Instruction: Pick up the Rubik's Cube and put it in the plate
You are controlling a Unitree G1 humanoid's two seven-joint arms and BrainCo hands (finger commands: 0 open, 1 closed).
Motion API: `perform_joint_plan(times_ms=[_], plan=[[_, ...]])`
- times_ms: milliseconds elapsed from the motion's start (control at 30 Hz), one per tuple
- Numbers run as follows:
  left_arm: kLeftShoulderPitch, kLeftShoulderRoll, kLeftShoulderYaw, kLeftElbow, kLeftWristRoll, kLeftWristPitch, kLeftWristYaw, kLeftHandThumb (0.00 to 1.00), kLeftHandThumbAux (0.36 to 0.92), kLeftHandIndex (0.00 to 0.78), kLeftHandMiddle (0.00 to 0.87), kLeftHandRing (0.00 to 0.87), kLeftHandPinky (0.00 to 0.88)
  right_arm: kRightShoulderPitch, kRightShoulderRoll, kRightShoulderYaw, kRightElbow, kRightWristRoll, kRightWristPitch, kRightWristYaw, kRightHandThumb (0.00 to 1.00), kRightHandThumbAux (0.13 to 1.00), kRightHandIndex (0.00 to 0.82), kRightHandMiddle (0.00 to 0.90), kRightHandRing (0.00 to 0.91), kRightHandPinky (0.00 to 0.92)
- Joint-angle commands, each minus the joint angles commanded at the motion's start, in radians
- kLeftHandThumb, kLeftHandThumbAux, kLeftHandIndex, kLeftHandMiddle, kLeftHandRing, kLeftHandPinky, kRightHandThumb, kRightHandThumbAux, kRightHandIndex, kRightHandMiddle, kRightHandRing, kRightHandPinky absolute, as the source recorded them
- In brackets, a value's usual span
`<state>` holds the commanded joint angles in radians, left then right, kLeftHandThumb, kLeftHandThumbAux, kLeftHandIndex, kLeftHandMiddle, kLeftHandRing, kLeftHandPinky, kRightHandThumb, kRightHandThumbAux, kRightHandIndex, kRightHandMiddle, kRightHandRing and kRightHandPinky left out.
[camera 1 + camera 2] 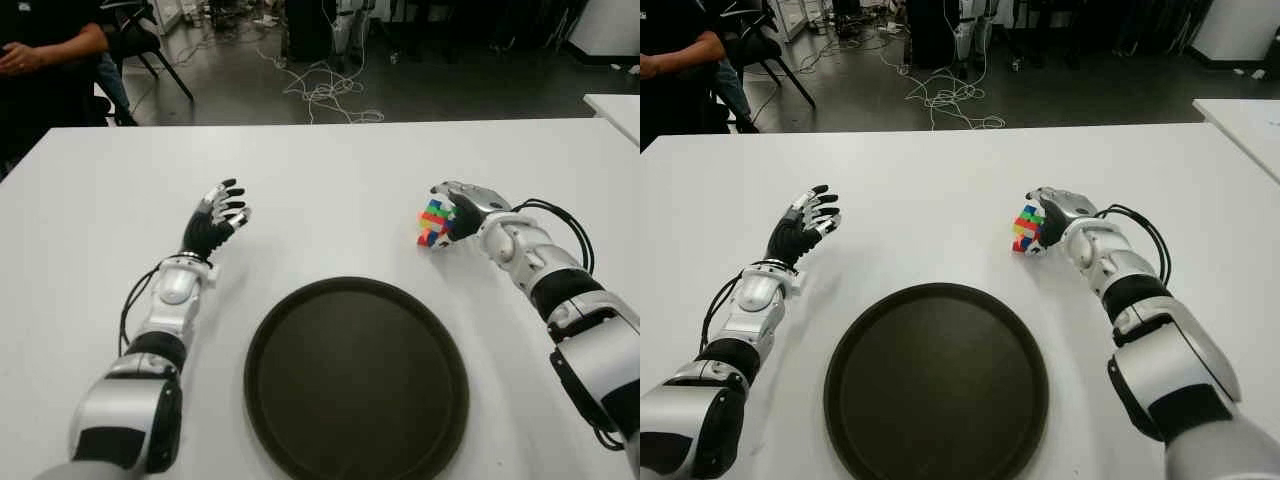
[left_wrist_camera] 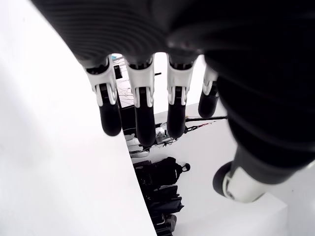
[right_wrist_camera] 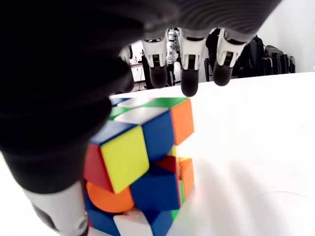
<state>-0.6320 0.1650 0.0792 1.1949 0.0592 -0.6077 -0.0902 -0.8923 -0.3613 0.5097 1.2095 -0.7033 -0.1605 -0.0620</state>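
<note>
— Where was the cube (image 1: 434, 222) at that moment?

— On the white desk (image 1: 330, 180), right of centre in the left eye view, beyond the upper right rim of the plate (image 1: 357, 375) and apart from it. Its top layer looked twisted out of line with the lower ones, so the coloured squares did not stack evenly.

— And the right hand (image 1: 458, 210)?

— It sat right at the cube, on the cube's right side. In the right wrist view the fingers (image 3: 189, 73) arched over the top of the cube, their dark tips hanging past its far edge, and the thumb (image 3: 59, 206) stood against the near lower corner. So the hand was cupped around the cube, though I could not tell whether the fingertips actually pressed on it. The cube's lower edge appeared to touch the desk.

— What about the left hand (image 1: 214, 220)?

— It showed at centre left of the eye view, well apart from the cube, above the plate's upper left rim. Its fingers were spread and loosely bent, holding nothing; the left wrist view showed the same.

— Anything else in view?

— The dark round plate lay in the lower middle. A seated person (image 1: 40, 60) was in the upper left corner, and cables (image 1: 325, 90) lay on the floor past the desk's far edge.
</note>
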Motion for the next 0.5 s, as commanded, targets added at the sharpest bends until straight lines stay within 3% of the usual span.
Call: perform_joint_plan(times_ms=[500], plan=[[0.003, -0.004, 0.0, -0.004, 0.001, -0.001, 0.01, 0.161, 0.711, 0.112, 0.196, 0.2, 0.203, -0.002, -0.005, 0.008, -0.006, 0.002, 0.013, 0.02, 0.0, 0.792, 0.099, 0.113, 0.135, 0.123]])
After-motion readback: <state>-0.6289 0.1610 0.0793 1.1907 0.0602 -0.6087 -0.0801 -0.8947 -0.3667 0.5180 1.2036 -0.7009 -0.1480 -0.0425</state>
